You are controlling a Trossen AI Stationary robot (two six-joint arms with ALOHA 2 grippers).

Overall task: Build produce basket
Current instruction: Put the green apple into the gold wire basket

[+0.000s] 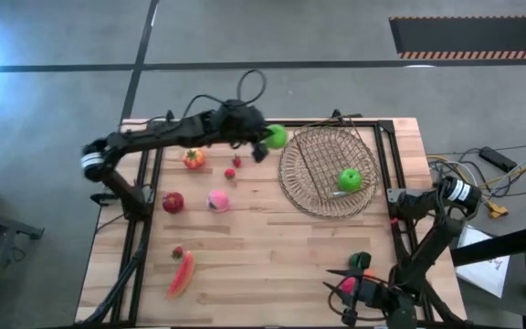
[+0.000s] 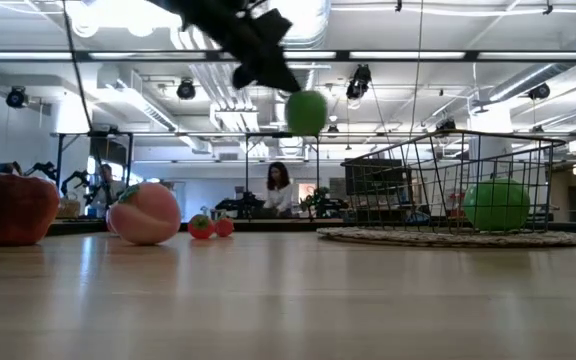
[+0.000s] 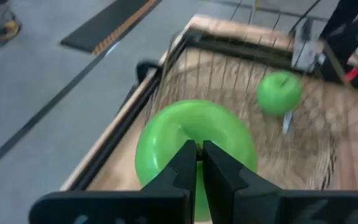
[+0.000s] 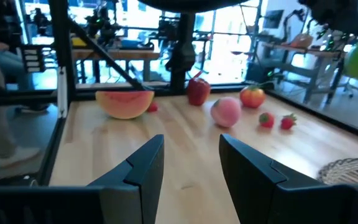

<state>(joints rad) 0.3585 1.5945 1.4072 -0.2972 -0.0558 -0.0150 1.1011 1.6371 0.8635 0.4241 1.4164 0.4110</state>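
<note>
The left gripper (image 1: pixel 265 143), clamped on a green apple (image 1: pixel 277 137), holds it in the air at the round basket's (image 1: pixel 301 188) ten o'clock rim, while the right gripper (image 1: pixel 338 279), fingers apart, waits at the table's (image 1: pixel 272 247) five o'clock corner.

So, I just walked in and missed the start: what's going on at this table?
The left claw holds a green apple in the air beside the round basket, which already has one green apple in it. The peach, tomato and strawberries lie on the table. The right claw waits open near the table's front edge.
</note>
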